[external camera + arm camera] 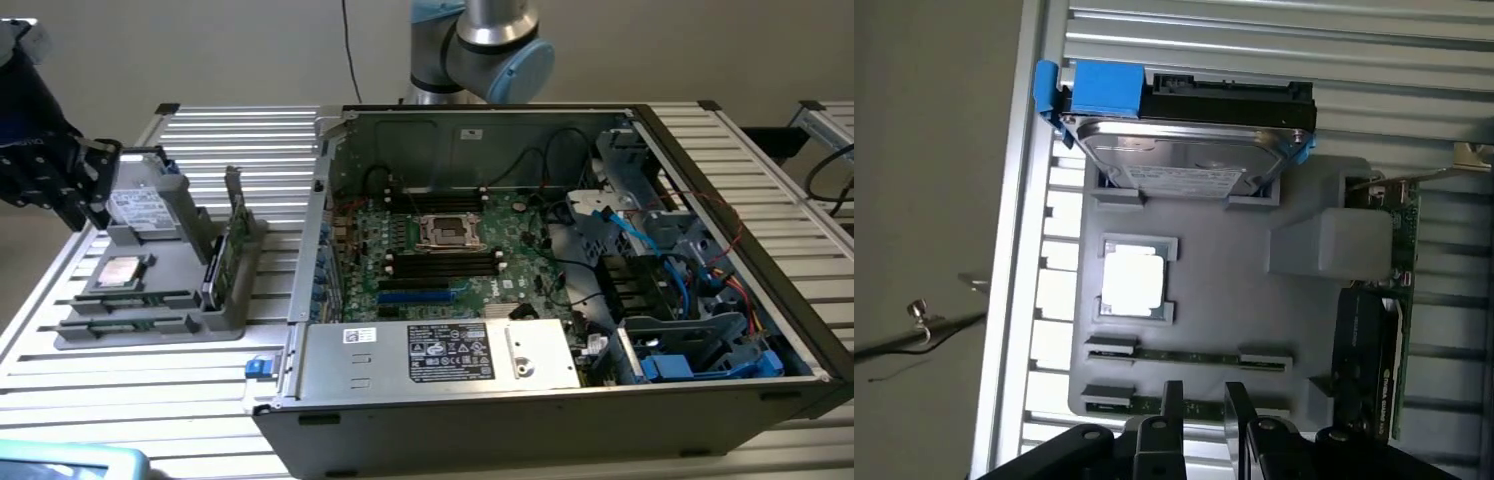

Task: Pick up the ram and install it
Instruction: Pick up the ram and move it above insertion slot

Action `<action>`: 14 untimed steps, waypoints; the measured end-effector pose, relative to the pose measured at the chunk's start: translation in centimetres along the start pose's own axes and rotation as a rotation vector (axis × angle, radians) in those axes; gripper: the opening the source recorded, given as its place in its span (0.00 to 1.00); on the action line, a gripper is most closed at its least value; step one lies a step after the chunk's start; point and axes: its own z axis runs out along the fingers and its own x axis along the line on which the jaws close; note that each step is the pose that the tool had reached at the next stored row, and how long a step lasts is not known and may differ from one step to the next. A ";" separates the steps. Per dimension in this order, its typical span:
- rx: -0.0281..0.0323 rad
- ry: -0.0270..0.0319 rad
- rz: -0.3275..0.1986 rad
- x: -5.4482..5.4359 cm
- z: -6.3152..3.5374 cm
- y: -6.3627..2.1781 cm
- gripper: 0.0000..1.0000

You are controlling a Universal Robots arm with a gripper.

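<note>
The arm holds its claw pointing downward, the 2 fingers slightly parted.

My gripper covers parts of the nearer ram stick and runs off the edge. In the exterior view the arm is cropped, and I can't read the case label.

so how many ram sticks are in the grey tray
2, both in the grey tray: one ram stick beside the cpu, the other ram stick in the outer slot, partly behind the fingers.
</note>
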 end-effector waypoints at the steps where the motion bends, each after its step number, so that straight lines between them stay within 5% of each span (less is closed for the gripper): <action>1: 0.0001 0.0012 -0.018 0.0 0.01 0.00 0.31; 14: 0.0023 0.0158 -0.254 0.0 0.15 -0.01 0.31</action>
